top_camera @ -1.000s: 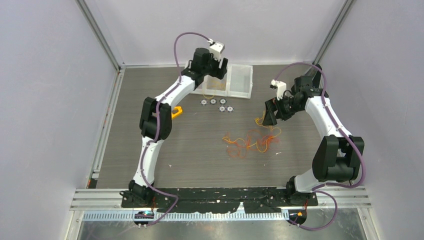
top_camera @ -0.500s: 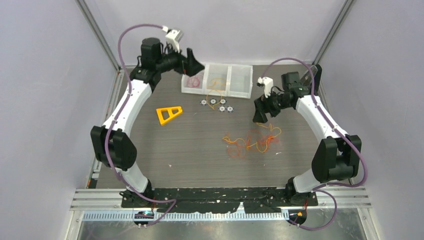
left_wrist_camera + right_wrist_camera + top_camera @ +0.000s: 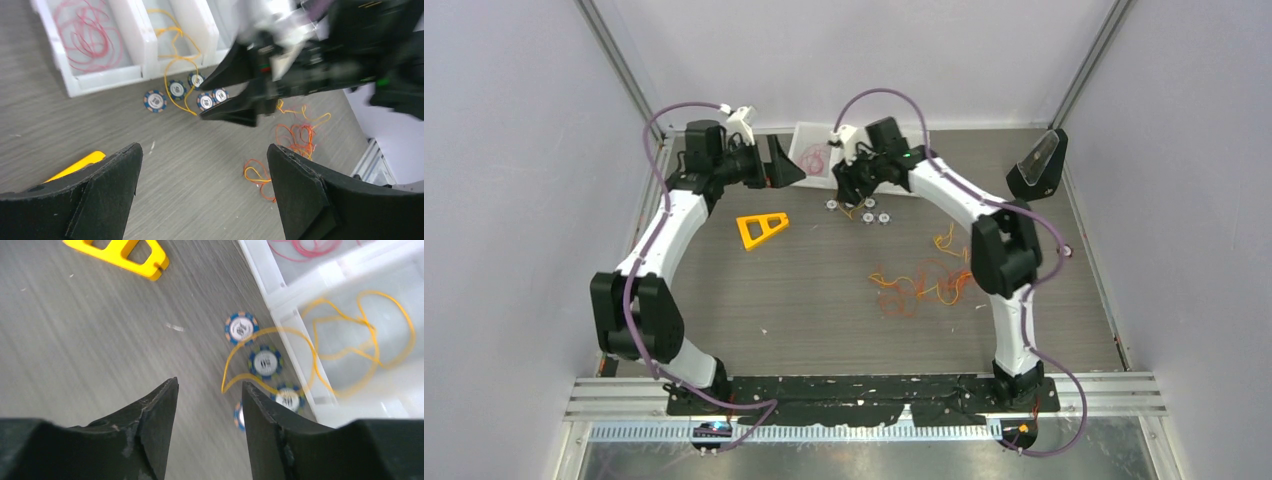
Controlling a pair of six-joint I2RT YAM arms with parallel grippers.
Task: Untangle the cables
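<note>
Left gripper: we see it (image 3: 203,150) with its jaws spread wide and nothing between them. It hangs above the table (image 3: 804,300) at the far left, fingers aimed toward the tray (image 3: 107,79).
Right gripper: we see it (image 3: 210,385) low over the table just in front of the tray. Its jaws stand apart with a narrow gap, and we see nothing clamped in them.
Yellow cable: it (image 3: 274,330) spills out of the tray's middle compartment, over the front wall and across the chips (image 3: 155,100). Its looped end lies on the table just ahead of the right gripper's fingertips, in line with the gap.
Contact: the wrist picture is blurred, but the fingers are still above the table and neither touches that loop.
Yellow cable and left gripper: we see the cable ahead of the wide jaws, well apart from them.
Red cable: it (image 3: 87,37) lies coiled in the tray's end compartment, the one nearest the left gripper.
Tangle: we see orange, yellow and red cables (image 3: 924,283) knotted together on the table toward the right, well apart from both grippers.
Chips: five round blue-and-white ones sit on the table just in front of the tray.
Yellow frame: the triangular piece (image 3: 761,228) lies flat on the table near the left gripper.
</note>
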